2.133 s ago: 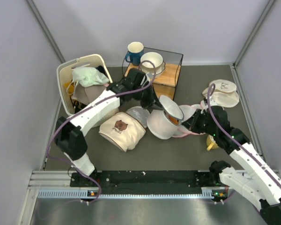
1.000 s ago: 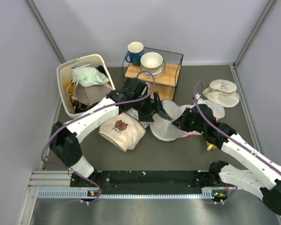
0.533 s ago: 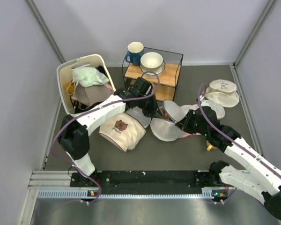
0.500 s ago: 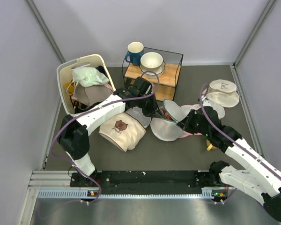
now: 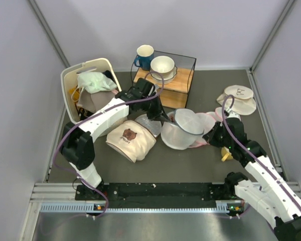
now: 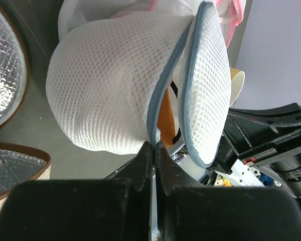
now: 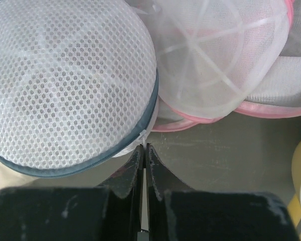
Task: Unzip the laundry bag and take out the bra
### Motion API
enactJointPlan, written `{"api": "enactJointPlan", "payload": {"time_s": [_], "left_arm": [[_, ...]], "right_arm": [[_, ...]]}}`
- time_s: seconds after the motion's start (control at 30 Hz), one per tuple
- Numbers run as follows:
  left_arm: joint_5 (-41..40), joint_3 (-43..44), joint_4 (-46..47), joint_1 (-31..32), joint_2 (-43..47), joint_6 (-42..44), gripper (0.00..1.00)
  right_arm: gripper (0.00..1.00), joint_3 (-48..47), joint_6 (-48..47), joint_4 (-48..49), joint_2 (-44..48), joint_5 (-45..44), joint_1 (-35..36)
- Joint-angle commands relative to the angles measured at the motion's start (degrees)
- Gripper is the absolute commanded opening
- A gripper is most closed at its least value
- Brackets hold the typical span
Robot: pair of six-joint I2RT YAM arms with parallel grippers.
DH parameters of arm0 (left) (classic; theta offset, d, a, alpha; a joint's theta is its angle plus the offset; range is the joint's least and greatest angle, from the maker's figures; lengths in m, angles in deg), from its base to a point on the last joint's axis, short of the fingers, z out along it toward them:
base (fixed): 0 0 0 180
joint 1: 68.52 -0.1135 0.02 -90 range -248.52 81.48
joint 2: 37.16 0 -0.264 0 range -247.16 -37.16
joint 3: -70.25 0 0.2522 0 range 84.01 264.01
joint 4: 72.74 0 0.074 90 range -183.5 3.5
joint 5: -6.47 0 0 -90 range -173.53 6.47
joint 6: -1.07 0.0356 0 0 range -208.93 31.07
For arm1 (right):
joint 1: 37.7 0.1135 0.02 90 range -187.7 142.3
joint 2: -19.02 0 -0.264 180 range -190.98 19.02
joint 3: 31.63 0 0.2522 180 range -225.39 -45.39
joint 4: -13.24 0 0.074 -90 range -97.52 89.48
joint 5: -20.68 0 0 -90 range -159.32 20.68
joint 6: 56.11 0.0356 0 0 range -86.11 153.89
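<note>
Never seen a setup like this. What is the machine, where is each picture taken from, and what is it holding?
These are two robot arms bolted at the near edge of a table, each ending in a two-finger pincer. The wide picture looks down from above and behind them. The two close-ups come from a camera on each wrist. In the middle lies a round white mesh laundry bag, its zip partly open. The left pincer is shut on the zip seam, and the right pincer is shut on the bag's rim at another spot. Around it lie pink-trimmed mesh bags, a beige bear-print cloth, a white basket of clothes and a wire rack with wooden shelves and a bowl on it.
</note>
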Motion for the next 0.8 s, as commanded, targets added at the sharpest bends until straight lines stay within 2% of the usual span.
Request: {"api": "enactJointPlan", "payload": {"time_s": [0.0, 0.4, 0.63, 0.67, 0.7, 0.77], "left_arm": [[-0.1, 1.6, 0.0, -2.4, 4.6, 2.9, 0.00], [2.2, 5.8, -3.6, -4.3, 3.7, 8.7, 0.00], [6.0, 4.7, -1.5, -3.4, 3.5, 10.1, 0.00], [6.1, 4.1, -0.9, -2.9, 3.3, 10.1, 0.00], [6.1, 4.0, -0.7, -2.5, 3.2, 10.3, 0.00], [6.2, 3.8, -0.1, -1.2, 2.6, 10.2, 0.00]], "right_arm": [[0.00, -1.3, -3.2, -2.2, -0.1, -4.5, -1.1], [0.00, -7.5, -6.8, -3.9, -0.5, -5.7, -1.8], [0.00, -5.9, -7.9, -3.7, -2.2, -4.9, -1.8], [0.11, -6.0, -8.1, -3.8, -2.6, -4.5, -1.8], [0.42, -6.5, -8.6, -3.8, -3.1, -3.7, -1.8], [0.55, -7.6, -10.0, -4.1, -2.9, -2.7, -1.7]]}}
